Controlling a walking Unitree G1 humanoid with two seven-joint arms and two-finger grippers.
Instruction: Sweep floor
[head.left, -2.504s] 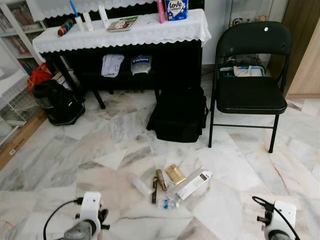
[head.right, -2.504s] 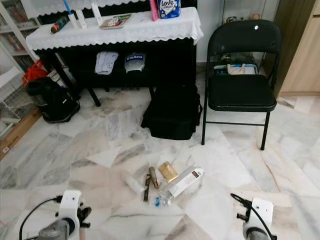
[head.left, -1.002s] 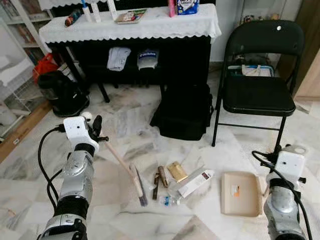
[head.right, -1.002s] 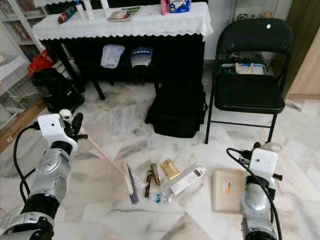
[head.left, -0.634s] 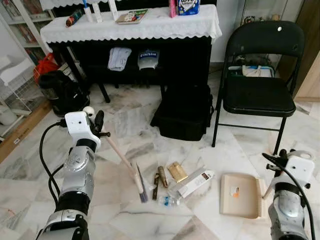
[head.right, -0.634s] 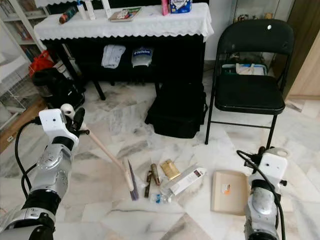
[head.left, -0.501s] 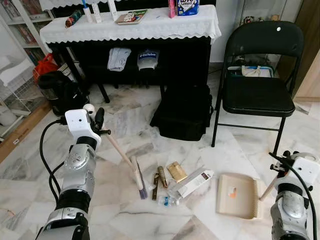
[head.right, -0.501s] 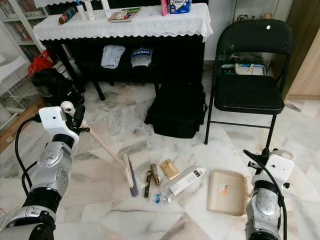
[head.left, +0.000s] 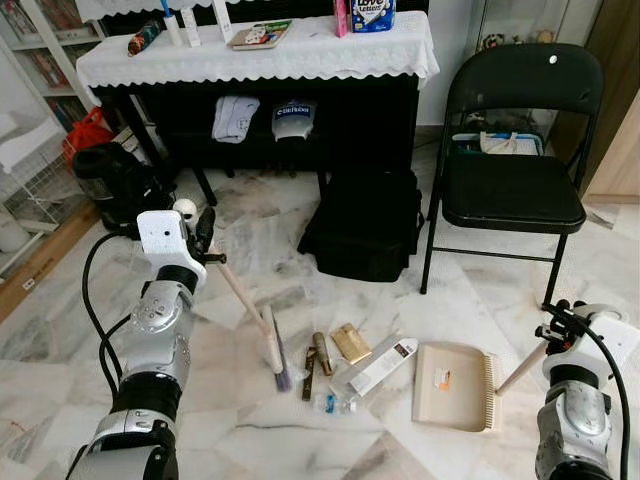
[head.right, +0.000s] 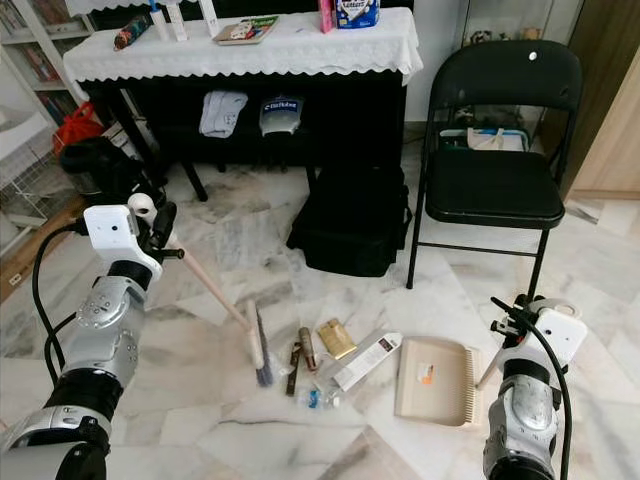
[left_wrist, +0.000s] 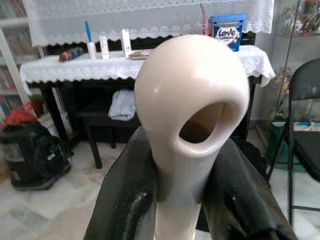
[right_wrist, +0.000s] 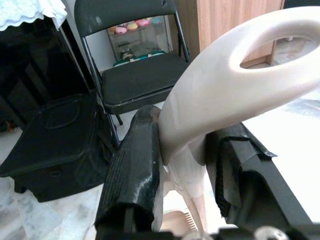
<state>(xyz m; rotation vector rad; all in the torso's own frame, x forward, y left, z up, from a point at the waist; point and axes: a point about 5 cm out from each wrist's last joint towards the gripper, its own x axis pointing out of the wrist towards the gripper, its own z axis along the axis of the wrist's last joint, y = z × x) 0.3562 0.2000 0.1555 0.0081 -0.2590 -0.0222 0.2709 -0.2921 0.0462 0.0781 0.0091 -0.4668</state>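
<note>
My left gripper (head.left: 203, 238) is shut on the cream handle of a hand brush (head.left: 246, 310). The brush head (head.left: 274, 348) rests on the marble floor just left of the litter. In the left wrist view the handle end (left_wrist: 192, 107) sits between the black fingers (left_wrist: 127, 200). My right gripper (head.right: 520, 308) is shut on the handle of a beige dustpan (head.left: 455, 383), which lies flat right of the litter. The right wrist view has that handle (right_wrist: 220, 85) between the fingers (right_wrist: 135, 175). The litter is a white box (head.left: 382, 364), a gold packet (head.left: 351, 343), brown sticks (head.left: 321, 353) and a small bottle (head.left: 331, 403).
A black bag (head.left: 363, 225) lies beyond the litter, in front of a cloth-covered black piano (head.left: 260, 60). A black folding chair (head.left: 515, 180) stands at the right. A dark vacuum cleaner (head.left: 110, 180) sits at the left by a wire rack (head.left: 30, 190).
Both arms rose into view holding brush and dustpan. Over the last second the dustpan slid left toward the litter, and the brush head stayed beside it.
</note>
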